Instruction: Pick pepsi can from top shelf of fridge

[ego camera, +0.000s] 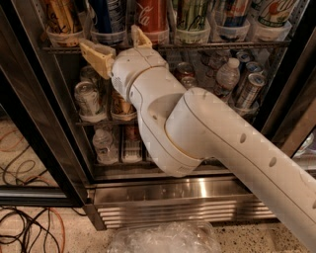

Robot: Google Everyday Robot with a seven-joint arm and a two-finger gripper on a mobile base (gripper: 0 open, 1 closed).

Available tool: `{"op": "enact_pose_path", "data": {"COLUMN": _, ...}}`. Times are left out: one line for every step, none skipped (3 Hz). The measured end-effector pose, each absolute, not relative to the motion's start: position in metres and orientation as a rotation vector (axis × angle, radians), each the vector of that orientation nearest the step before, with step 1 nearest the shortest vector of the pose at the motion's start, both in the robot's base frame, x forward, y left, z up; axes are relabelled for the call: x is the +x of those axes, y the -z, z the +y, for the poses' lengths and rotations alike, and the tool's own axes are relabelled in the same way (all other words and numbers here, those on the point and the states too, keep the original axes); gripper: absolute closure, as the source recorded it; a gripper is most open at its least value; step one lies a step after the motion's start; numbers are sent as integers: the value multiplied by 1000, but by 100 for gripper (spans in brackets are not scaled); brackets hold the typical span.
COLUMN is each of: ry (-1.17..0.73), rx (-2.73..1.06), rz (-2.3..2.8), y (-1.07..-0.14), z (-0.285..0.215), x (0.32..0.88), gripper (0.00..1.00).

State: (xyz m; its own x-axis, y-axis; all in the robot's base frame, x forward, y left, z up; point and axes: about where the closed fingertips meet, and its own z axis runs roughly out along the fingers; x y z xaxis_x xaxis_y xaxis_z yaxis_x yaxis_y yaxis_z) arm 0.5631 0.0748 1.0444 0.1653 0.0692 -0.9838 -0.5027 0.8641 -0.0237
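speckled floor [74, 234] with loose cables [22, 232] runs up to the open fridge [173, 190], whose ribbed steel base sits under wire racks of cans and bottles; the top shelf [222, 45] is the surface carrying a row of clear trays along the upper edge of the view; the pepsi can [104, 15] stands upright in the second visible tray from the left, dark blue, only its lower body showing, with the red coca-cola can [150, 12] just beside it on the right; the gripper [107, 36] is raised at the shelf front, just below and in front of the pepsi can, at the end of the bulky white arm [207, 133]; its fingers [96, 53] are spread wide and hold nothing, one tip below the tray's left side, the other near the gap between the blue can and the red one; the can's long axis is vertical and it lies up and inward from the fingers, so by my reading the coming move calls for a rise and a reach forward until the fingers straddle the blue body above the tray rim, the right one kept off the red can.
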Motion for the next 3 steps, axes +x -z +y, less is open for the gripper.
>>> {"op": "enact_pose_path", "data": {"ry": -422, "rx": -385, "rz": 1351, "y": -1044, "z": 75, "x": 563, "gripper": 18}}
{"op": "enact_pose_path", "data": {"ry": -422, "rx": -385, "rz": 1351, "y": -1044, "z": 75, "x": 563, "gripper": 25}}
{"op": "enact_pose_path", "data": {"ry": -414, "rx": -392, "rz": 1346, "y": -1046, "z": 76, "x": 567, "gripper": 31}}
